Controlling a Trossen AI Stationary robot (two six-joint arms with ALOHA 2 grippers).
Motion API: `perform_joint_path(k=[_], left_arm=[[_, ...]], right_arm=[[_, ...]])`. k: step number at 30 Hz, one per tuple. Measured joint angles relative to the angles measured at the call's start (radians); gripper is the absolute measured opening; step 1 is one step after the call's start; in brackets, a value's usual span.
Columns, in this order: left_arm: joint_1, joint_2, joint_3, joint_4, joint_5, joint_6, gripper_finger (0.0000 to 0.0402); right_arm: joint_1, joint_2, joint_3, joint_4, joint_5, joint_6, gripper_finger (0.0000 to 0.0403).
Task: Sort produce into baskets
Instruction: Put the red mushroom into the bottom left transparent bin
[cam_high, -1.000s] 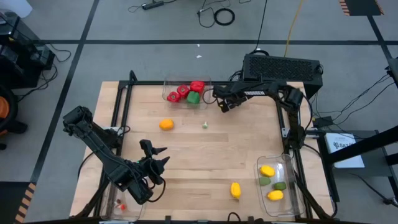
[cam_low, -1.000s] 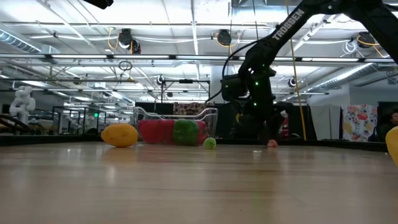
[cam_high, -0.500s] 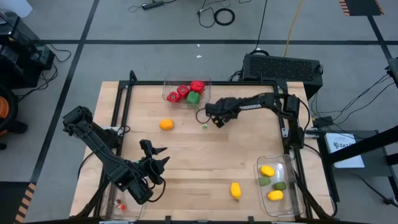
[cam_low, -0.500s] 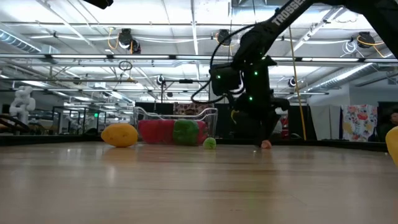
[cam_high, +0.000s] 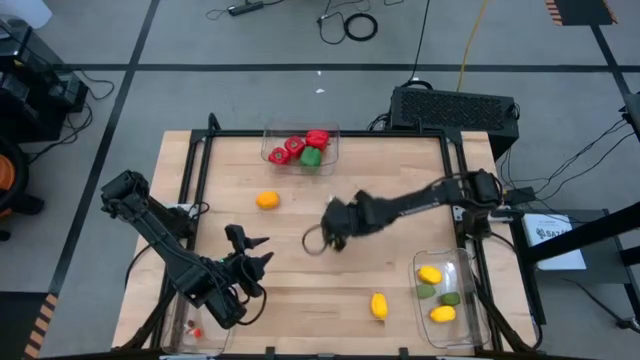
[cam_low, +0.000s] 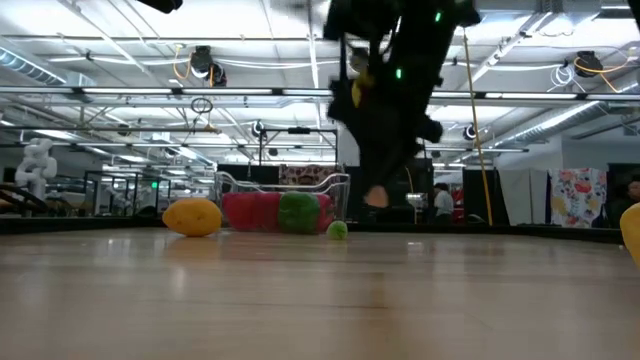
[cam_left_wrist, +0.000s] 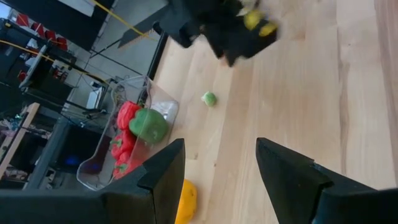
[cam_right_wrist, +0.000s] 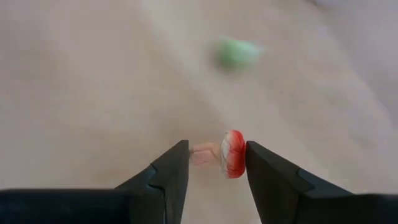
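Right gripper jaws, part-open, pinch a small red-white bit.

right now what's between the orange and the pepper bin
Only bare wood in the high view: the orange sits apart from the pepper bin, with nothing lying between them on the table.
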Motion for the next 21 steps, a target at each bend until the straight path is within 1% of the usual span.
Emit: perform_joint_path(k=[4, 8, 12, 14, 16, 18, 21], left_arm=[[0.004, 0.0, -0.012, 0.065, -0.018, 0.001, 0.0205], [0.021, 0.0, -0.055, 0.124, -0.034, 0.0, 0.0205], [0.037, 0.0, -0.083, 0.116, -0.034, -0.09, 0.0205], [0.029, -0.003, -0.083, 0.102, -0.037, -0.183, 0.0205], [-0.008, -0.023, -0.084, 0.049, -0.065, -0.338, 0.0205], [-0.065, -0.047, -0.086, 0.0, -0.106, -0.505, 0.0205], [-0.167, -0.064, -0.127, -0.02, -0.174, -0.696, 0.0205]], right_arm=[[0.113, -0.007, 0.001, 0.207, -0.016, -0.15, 0.0149], [0.192, 0.009, 0.002, 0.47, -0.019, -0.337, 0.0149], [0.233, 0.028, 0.001, 0.686, -0.016, -0.499, 0.0149], [0.244, 0.034, 0.002, 0.768, -0.015, -0.556, 0.0149], [0.252, 0.042, 0.001, 0.826, -0.015, -0.609, 0.0149], [0.254, 0.048, 0.001, 0.869, -0.015, -0.653, 0.0149], [0.259, 0.049, 0.001, 0.932, -0.015, -0.71, 0.0149]])
